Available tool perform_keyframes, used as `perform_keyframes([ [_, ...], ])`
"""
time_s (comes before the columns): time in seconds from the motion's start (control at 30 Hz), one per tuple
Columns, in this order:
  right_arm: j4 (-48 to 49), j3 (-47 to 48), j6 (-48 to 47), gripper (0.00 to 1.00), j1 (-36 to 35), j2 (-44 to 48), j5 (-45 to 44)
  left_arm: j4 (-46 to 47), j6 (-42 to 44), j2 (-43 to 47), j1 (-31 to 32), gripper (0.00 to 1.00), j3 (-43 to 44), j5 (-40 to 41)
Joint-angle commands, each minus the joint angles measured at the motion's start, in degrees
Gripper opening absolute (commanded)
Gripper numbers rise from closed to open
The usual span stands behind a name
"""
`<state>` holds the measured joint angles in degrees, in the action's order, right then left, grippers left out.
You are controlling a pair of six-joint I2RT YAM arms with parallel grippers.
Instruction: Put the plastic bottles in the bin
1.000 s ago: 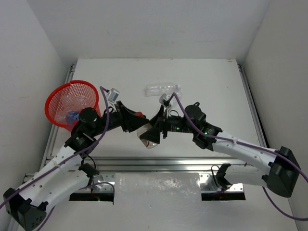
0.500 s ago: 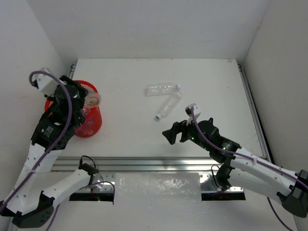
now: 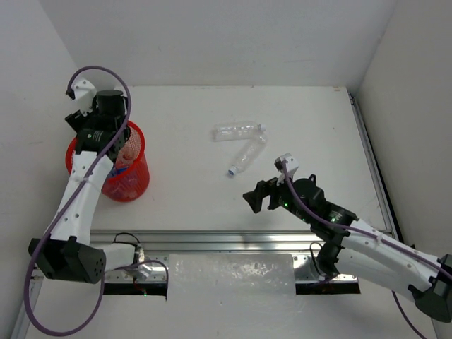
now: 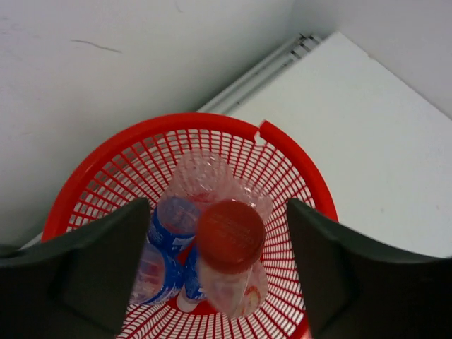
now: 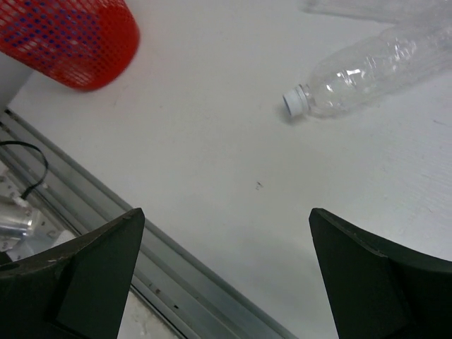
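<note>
My left claw [image 4: 217, 212] is released, its two fingers spread wide with nothing pinched between them. Straight below the gap sits the red-capped bottle [image 4: 229, 240], cap up toward me and clear of both fingers. It is inside the bin [image 4: 191, 119], whose red mesh rim rings everything under this claw. Pressed against that bottle, toward my left finger, lie the blue-labelled bottles [image 4: 169, 219], also in the bin.

My right claw [image 5: 226, 215] is released too, fingers far apart and empty, hanging over bare counter [image 5: 212, 127]. Ahead of it and to the right lies a white-capped clear bottle [image 5: 367, 74] on its side, cap end pointing back toward the claw's left. Just beyond that one, a second clear bottle [image 5: 381, 8] lies on the counter at the far edge of what this claw sees. The bin's mesh wall shows far off ahead to the left, well apart from both clear bottles.
</note>
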<state>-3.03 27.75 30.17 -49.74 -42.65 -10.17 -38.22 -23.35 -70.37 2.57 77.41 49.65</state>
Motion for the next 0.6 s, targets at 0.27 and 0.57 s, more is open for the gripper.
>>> perform_keyframes([
  [0.27,-9.09,21.45,16.13,0.99,7.28,-31.76,-10.31,-2.21,2.26,15.77,-0.20,0.95,-1.02,-19.40],
  [0.57,-25.34,50.51,34.51,0.99,10.97,-63.67,-24.55,-0.98,4.37,32.13,-0.20,0.97,-12.27,-31.62],
])
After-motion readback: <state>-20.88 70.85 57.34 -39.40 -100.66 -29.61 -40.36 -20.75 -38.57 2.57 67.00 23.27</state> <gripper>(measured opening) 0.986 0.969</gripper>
